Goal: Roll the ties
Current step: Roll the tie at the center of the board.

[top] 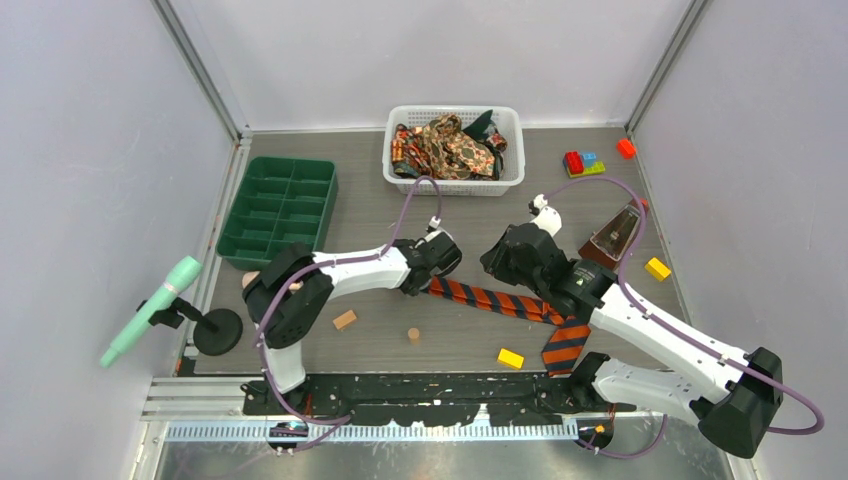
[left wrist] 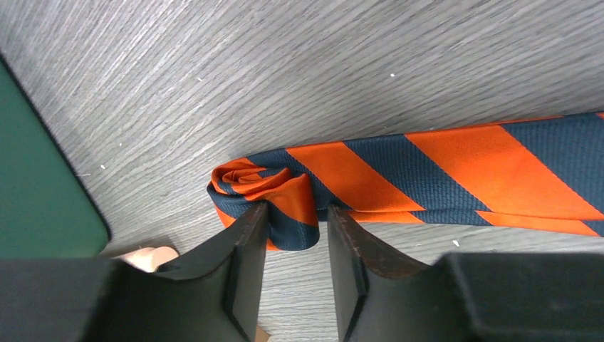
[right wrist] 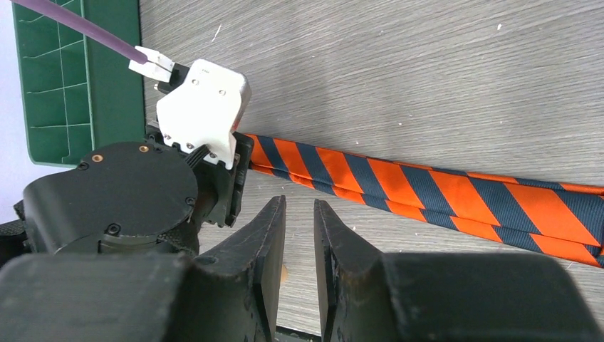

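as i look in from the near edge, the striped tie (top: 490, 298) has its wide end by the right arm's base, close to a yellow block (top: 511, 358), and it runs flat and leftward across the table (top: 360, 215). its narrow end is curled into a small roll (left wrist: 260, 187). my left gripper (left wrist: 298, 214) straddles that roll with its jaws part way apart: one finger (left wrist: 246, 249) touches the cloth and the other stands just off it, so this is a loose straddle, not a pinch. my right gripper (right wrist: 299, 206) hovers just beside the flat stretch of tie, jaws narrow and holding nothing. farther back on the left sits the green tray (top: 280, 205). at the far wall is the white basket (top: 455, 185), with the paisley ties (top: 450, 148) and a dark green tie (top: 483, 122) heaped in it.
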Motion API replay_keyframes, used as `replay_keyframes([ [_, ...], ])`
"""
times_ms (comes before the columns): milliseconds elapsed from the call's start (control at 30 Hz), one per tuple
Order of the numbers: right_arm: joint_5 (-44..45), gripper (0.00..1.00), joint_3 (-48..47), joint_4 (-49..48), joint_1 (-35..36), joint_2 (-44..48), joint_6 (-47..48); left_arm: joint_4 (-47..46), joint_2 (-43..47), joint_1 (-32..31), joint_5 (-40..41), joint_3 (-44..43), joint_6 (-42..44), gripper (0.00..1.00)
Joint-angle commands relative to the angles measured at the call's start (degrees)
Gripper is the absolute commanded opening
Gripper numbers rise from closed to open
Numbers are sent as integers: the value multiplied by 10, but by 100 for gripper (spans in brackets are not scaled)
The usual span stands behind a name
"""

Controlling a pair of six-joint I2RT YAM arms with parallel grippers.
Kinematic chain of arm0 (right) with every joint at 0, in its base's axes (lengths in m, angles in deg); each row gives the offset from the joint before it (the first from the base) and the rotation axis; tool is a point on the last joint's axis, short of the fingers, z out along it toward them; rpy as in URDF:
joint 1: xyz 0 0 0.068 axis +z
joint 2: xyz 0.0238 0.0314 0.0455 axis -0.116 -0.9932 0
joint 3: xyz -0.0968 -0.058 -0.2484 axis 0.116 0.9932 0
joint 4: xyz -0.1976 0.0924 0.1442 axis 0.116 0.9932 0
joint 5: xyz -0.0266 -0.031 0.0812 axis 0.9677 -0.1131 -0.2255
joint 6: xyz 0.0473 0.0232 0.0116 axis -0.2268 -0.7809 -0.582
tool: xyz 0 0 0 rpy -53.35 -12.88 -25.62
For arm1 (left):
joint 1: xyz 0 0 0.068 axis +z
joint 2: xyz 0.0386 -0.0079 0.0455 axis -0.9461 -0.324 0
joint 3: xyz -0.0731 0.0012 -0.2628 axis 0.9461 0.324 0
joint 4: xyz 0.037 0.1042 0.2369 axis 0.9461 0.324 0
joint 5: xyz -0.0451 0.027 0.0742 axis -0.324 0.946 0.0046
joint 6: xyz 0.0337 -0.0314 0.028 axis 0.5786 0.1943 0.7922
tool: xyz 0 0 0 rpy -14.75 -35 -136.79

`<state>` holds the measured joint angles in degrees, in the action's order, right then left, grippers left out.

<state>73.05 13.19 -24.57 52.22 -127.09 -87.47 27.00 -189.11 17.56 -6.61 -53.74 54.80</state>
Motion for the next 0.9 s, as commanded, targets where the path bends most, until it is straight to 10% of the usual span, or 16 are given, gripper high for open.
replay_keyframes([
  [0,20,28,0,-1,1,10,-8,-20,20,-4,-67,-4,-28,35],
  [267,18,28,5,-1,1,13,-10,-26,19,-3,-77,1,-34,23],
  [500,15,28,7,-1,1,13,-13,-35,22,10,-118,5,-41,45],
  [867,13,29,2,-1,1,4,-14,-71,63,55,-231,37,-58,44],
])
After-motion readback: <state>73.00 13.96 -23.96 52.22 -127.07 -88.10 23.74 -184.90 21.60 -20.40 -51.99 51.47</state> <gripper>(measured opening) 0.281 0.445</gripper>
